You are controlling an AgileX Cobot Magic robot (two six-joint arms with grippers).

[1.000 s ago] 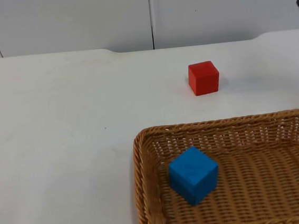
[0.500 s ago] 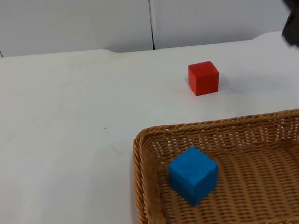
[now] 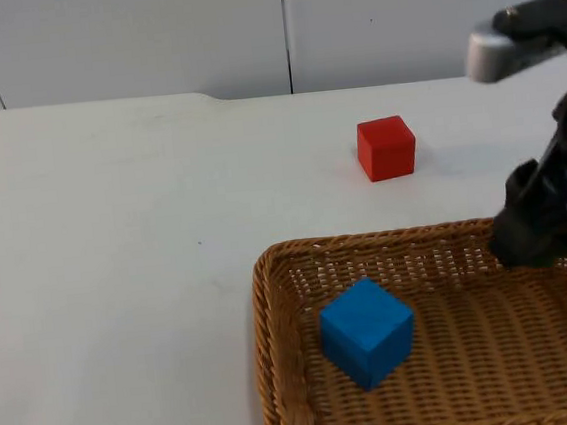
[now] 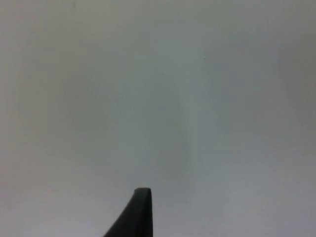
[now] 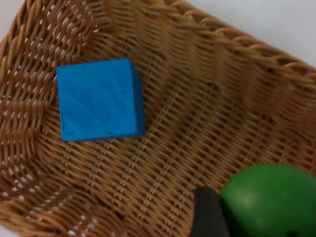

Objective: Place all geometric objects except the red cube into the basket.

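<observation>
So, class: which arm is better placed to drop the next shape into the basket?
Right. The right gripper hangs over the basket, holding a green ball. The left arm waits over bare table.

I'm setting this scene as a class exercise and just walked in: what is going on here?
The right gripper is over the far right part of the wicker basket, holding a green rounded object above the basket floor. A blue cube already lies inside the basket. The red cube stands on the white table beyond the basket, apart from it. The left gripper waits over bare table.
</observation>
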